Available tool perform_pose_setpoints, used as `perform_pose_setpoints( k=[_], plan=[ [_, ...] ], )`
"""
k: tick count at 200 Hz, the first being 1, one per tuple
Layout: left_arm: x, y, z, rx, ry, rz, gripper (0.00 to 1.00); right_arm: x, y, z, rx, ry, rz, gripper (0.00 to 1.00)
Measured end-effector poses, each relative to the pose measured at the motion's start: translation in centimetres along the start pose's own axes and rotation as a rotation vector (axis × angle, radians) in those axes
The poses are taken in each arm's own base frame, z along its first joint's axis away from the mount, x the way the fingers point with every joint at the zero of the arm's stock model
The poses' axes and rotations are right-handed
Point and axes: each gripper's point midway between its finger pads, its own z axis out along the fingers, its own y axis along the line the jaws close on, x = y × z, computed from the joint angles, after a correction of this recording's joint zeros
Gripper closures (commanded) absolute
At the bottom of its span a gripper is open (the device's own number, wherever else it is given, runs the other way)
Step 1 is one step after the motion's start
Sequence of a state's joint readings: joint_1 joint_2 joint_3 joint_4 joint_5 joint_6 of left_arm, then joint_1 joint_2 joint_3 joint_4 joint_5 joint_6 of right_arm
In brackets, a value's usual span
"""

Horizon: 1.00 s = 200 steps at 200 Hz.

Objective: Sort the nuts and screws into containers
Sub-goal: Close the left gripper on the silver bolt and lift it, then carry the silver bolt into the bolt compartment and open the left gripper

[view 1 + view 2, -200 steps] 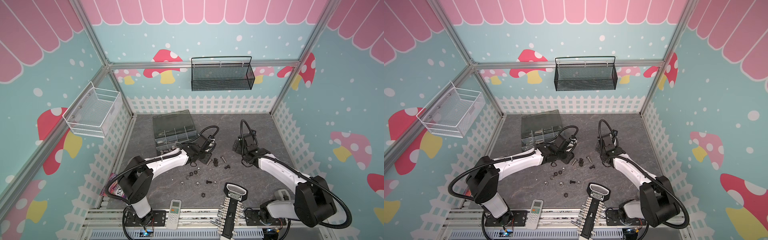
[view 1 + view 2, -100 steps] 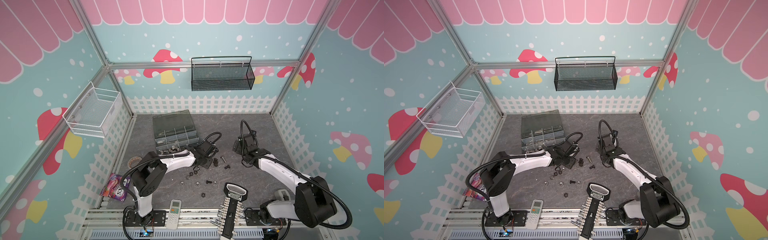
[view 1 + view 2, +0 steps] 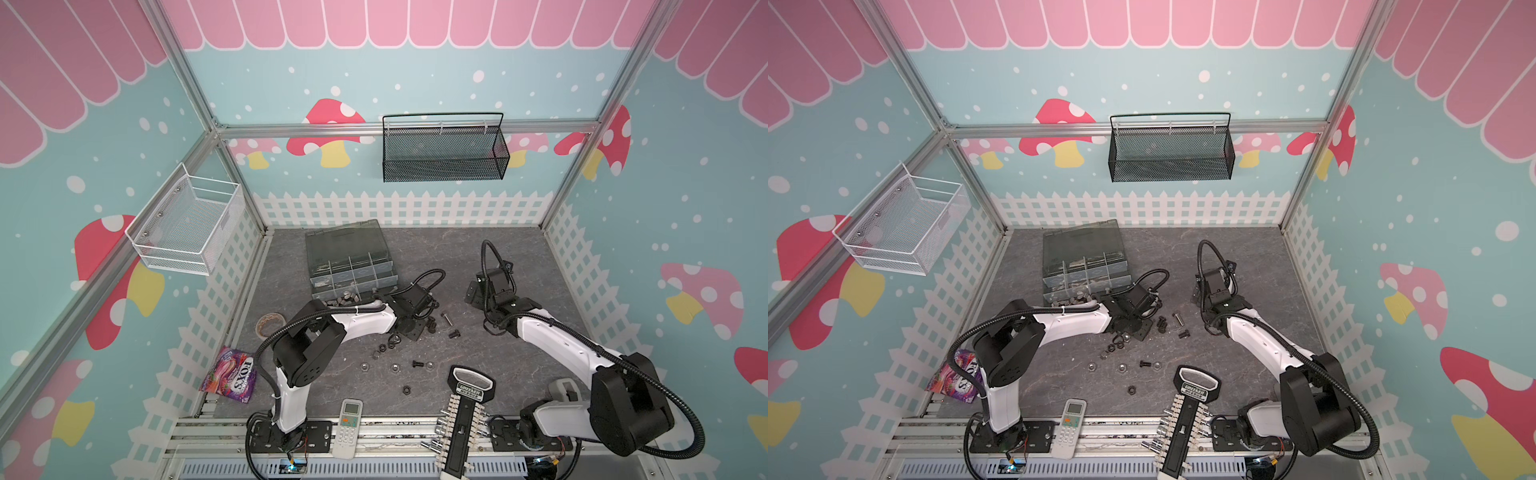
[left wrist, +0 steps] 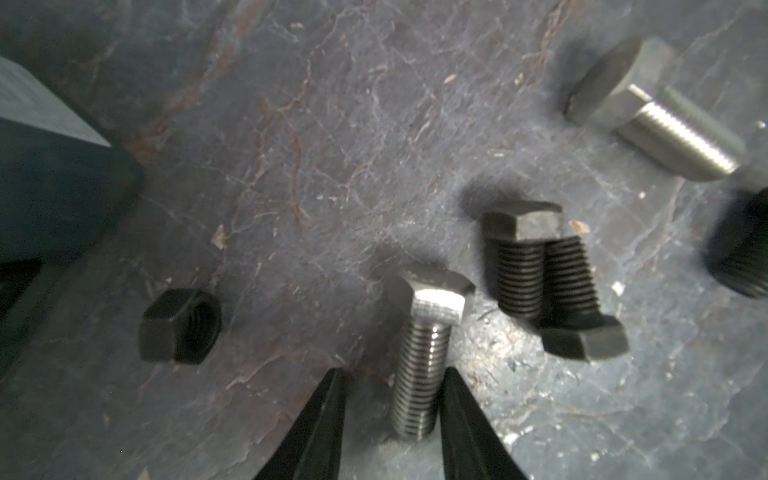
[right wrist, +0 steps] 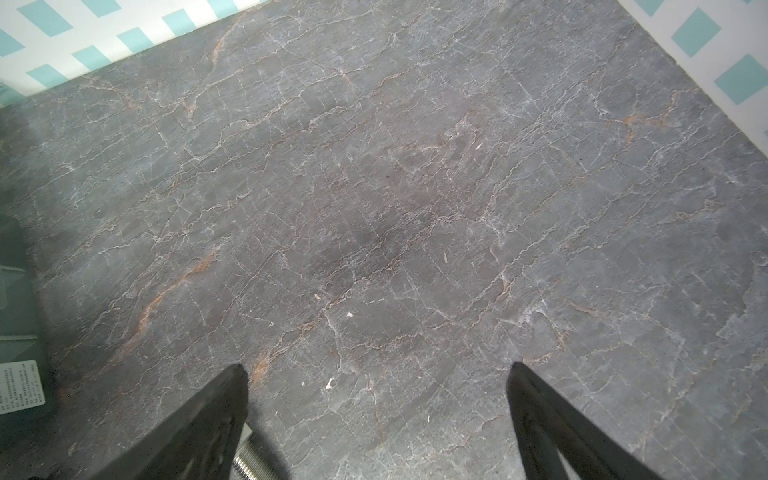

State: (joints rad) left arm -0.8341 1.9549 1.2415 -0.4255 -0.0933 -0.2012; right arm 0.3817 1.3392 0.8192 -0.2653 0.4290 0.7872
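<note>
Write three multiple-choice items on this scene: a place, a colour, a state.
1. The organizer box stands: A back left of the table; B front right; C front centre.
2. The screw between the left gripper's jaws is: A black; B silver; C brass.
3. The right gripper is: A shut empty; B shut on something; C open wide.
A: in both top views it sits at the back, left of centre. B: its head and threads shine grey. C: bare table shows between its jaws.

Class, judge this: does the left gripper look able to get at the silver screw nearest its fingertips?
Probably yes. The left gripper straddles the shank of the silver screw, jaws open; the black nut and the two black screws lie clear of it.
</note>
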Motion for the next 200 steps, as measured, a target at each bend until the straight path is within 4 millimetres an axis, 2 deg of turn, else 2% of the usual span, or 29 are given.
perform_pose_setpoints(
  k=[17, 31, 57, 112, 155, 175, 200],
  plan=[
    [-0.3, -0.1, 0.2, -0.001, -0.004, -0.001, 0.63, 0.0, 0.0, 0.0, 0.000, 0.000, 0.000, 0.02],
    [-0.5, -0.1, 0.2, 0.001, -0.006, 0.001, 0.70, 0.0, 0.0, 0.0, 0.000, 0.000, 0.000, 0.02],
    [-0.7, -0.2, 0.3, 0.001, -0.007, 0.003, 0.74, 0.0, 0.0, 0.0, 0.000, -0.001, 0.001, 0.02],
    [-0.8, -0.2, 0.3, 0.000, -0.010, 0.005, 0.89, -0.1, 0.0, -0.1, -0.002, -0.004, 0.003, 0.02],
    [-0.9, 0.0, 0.2, -0.012, -0.015, 0.005, 0.94, -0.1, 0.0, -0.1, -0.001, -0.003, 0.003, 0.02],
    [-1.4, 0.3, -0.6, -0.028, -0.036, 0.004, 0.95, -0.1, 0.0, -0.1, -0.002, -0.004, 0.005, 0.02],
    [-2.9, 1.2, -3.0, -0.037, -0.100, -0.011, 0.95, -0.1, 0.0, -0.1, -0.002, -0.004, 0.005, 0.02]
  ],
)
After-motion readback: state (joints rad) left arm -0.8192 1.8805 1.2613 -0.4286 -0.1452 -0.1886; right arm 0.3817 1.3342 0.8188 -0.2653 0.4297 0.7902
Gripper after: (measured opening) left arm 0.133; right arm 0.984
